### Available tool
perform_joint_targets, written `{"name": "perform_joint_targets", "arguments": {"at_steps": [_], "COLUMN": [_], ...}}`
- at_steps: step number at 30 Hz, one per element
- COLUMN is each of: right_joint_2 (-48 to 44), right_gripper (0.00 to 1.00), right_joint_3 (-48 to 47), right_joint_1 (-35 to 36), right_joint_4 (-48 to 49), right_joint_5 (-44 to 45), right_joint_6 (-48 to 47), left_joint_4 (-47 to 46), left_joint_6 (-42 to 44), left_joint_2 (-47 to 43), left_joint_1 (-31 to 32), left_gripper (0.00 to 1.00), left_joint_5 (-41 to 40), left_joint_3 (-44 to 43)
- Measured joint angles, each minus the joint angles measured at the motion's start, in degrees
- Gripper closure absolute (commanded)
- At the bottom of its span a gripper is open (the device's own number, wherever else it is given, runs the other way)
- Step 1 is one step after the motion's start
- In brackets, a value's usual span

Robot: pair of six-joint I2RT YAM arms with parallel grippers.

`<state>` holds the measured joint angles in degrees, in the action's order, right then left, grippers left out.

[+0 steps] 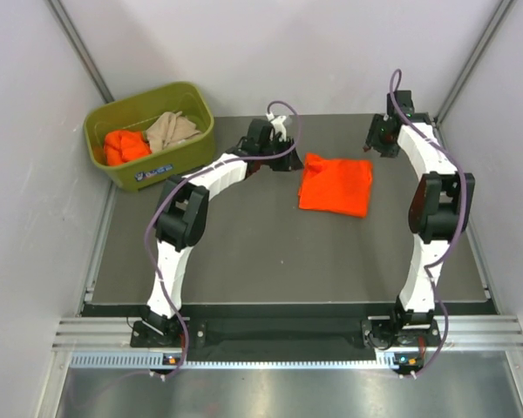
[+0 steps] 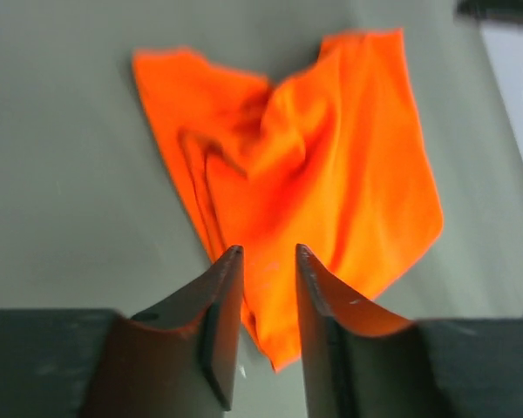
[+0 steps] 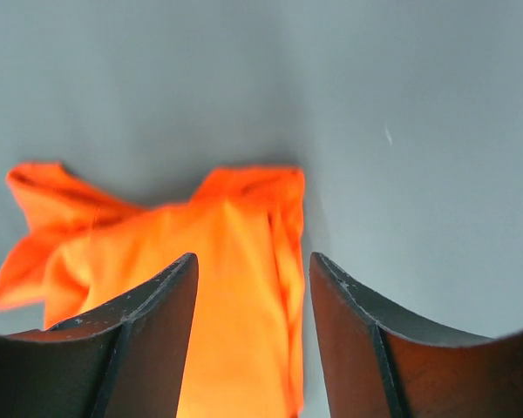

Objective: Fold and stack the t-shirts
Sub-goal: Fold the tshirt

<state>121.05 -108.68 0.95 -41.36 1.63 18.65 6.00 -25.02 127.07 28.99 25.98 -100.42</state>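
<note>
L fingers [image 2: 234, 261] stood a narrow gap apart w/ nothing btwn them, aimed at the near corner of the bright orange folded cotton t-shirt [image 2: 331, 200]. R fingers [image 3: 190, 268] were spread wider, also empty, just beside the shirt's opposite corner. That shirt lay mid-far on the dark grey tabletop [image 1: 244, 252], roughly square but rumpled, edges uneven. Two more sat in the olive-green plastic bin [image 1: 144, 97] at far left: a crumpled orange t-shirt [image 1: 125, 145] and a beige-tan t-shirt [image 1: 173, 129].

Risks, as I judged:
- Pinching only the top layer would peel the fold open.
- A shallow grip on slack cloth could slip.
- The L arm swinging to the bin might drag the folded shirt askew.
</note>
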Motion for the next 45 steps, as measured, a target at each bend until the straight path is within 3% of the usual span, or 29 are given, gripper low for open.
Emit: {"name": "perform_joint_targets", "arguments": {"at_steps": [3, 8, 14, 28, 34, 38, 39, 40, 45], "right_joint_2": [-4.90, -10.86, -12.20, -12.63, -13.03, -13.46, -13.66, -13.88, -14.75], "right_gripper": [0.46, 0.45, 0.46, 0.46, 0.46, 0.46, 0.47, 0.47, 0.47], "right_joint_3": [4.52, 10.51, 12.74, 15.80, 17.94, 17.94, 17.94, 17.94, 19.12], "right_joint_1": [0.00, -0.87, -2.47, -2.60, -2.58, -2.56, -2.47, -2.38, -1.81], "right_joint_4": [0.04, 0.70, 2.40, 4.44, 4.50, 4.52, 4.50, 4.52, 5.18], "right_joint_5": [-0.44, -1.33, -3.34, -6.97, -7.82, -8.24, -8.33, -8.46, -8.94], "right_joint_6": [-0.04, -0.22, -0.02, 0.46, 0.70, 0.96, 0.98, 1.01, 1.09], "left_joint_4": [-4.85, -10.23, -11.39, -12.41, -12.37, -12.35, -12.35, -12.35, -13.09], "left_joint_6": [0.48, 3.08, 9.94, 22.51, 25.35, 25.20, 25.00, 24.57, 21.57], "left_joint_2": [2.01, 5.86, 7.34, 7.34, 9.25, 11.54, 12.04, 12.52, 13.60], "left_joint_1": [-0.39, 0.59, 2.82, 3.65, 3.67, 3.67, 3.67, 3.67, 3.50], "left_gripper": [0.71, 0.51, 0.41, 0.40, 0.52, 0.77, 0.93, 1.00, 1.00], "left_joint_5": [1.14, 2.25, 2.03, -5.86, -5.60, -3.87, -3.67, -3.69, -6.03], "left_joint_3": [-1.86, -4.94, -5.51, -5.09, -6.38, -7.91, -8.31, -8.68, -9.97]}}
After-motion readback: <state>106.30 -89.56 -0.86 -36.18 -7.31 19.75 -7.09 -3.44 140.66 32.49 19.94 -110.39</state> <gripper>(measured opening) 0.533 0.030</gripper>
